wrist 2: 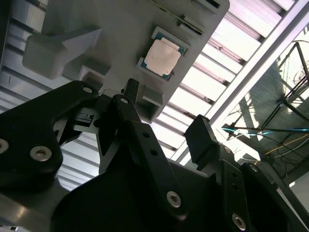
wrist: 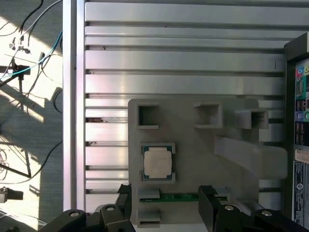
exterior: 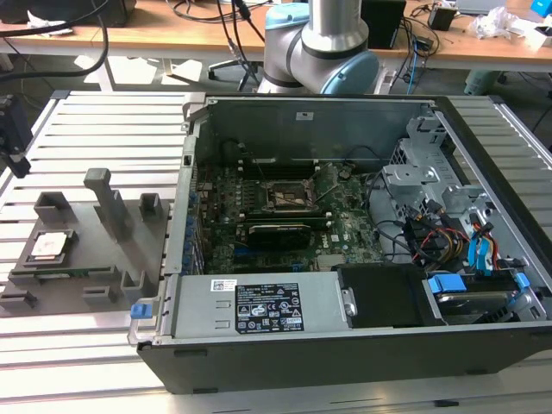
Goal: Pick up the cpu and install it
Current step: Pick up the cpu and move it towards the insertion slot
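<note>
Silvery cpu (wrist: 158, 163), edges framed by tray (wrist: 198, 147) pocket; tool (wrist: 166, 195) spread.

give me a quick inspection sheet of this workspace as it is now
surface: slatted aluminium table, bare metal slats
job's things: small square silvery cpu lying flat in a pocket of the grey plastic tray; open black computer case beside the tray, motherboard socket visible inside
clutter: black object at the exterior view's left edge
gripper: black gripper open, holding nothing, over the tray near the cpu
cables: coloured cables inside the case; loose cables on the floor
surroundings: wooden desk behind the table
</note>
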Available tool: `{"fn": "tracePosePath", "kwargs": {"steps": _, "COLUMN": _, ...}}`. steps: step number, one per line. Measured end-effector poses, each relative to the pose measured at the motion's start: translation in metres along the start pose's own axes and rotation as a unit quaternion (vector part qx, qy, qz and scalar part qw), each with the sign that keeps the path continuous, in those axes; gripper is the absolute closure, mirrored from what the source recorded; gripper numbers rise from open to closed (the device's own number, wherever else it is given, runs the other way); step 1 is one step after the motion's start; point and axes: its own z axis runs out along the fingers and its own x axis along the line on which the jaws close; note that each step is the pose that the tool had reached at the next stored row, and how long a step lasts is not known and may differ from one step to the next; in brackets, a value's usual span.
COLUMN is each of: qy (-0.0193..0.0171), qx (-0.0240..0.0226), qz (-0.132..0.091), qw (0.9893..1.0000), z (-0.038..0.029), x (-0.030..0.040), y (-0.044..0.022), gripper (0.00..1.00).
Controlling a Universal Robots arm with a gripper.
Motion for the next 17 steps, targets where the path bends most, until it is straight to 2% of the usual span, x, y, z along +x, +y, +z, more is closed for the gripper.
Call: {"fn": "tracePosePath", "kwargs": {"steps": 17, "qy": 0.0, "qx": 0.0, "qz": 0.0, "qw": 1.0, "z": 0.0067, "x": 0.0002, "y": 0.0001, "gripper": 0.34}}
